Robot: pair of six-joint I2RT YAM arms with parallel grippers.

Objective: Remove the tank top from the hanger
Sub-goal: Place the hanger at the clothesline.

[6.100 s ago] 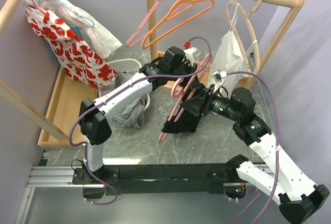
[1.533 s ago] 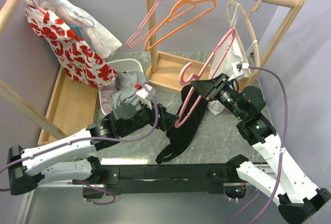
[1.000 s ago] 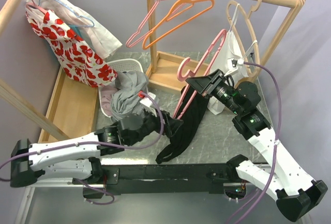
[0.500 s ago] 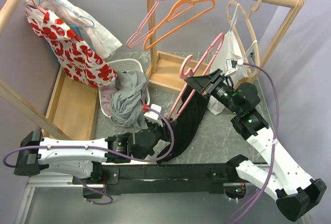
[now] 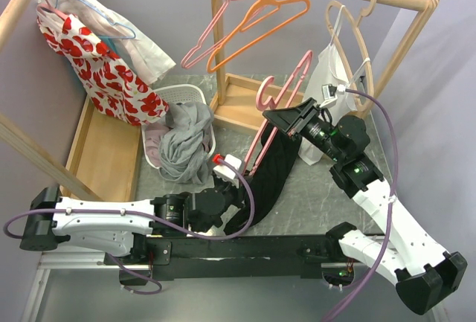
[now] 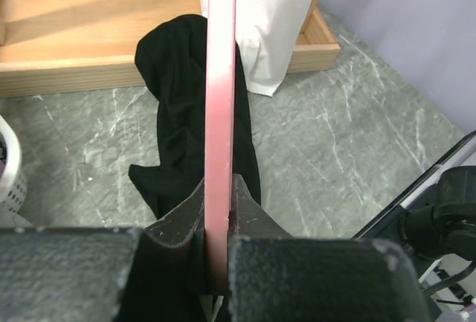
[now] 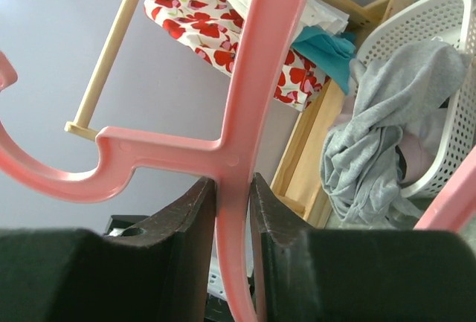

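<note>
Hanger (image 6: 221, 114) pinched low by left gripper (image 6: 220, 210), beside its hook by right gripper (image 7: 233, 195). Black tank top (image 5: 271, 173) lies off it on table (image 5: 320, 188).

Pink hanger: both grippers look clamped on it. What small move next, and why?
Probably open the right gripper and let go of the hanger, the left keeping hold of it. Both grippers are shut on the pink hanger, neither on fabric; the left gripper alone looks able to hold it.

The left arm (image 5: 104, 218) lies low, stretched to the right, left gripper (image 6: 220, 199) pinched tight on the hanger (image 6: 221, 76). The right arm (image 5: 379, 207) rears up leftward, right gripper (image 7: 232, 197) clamped on it higher up.
</note>
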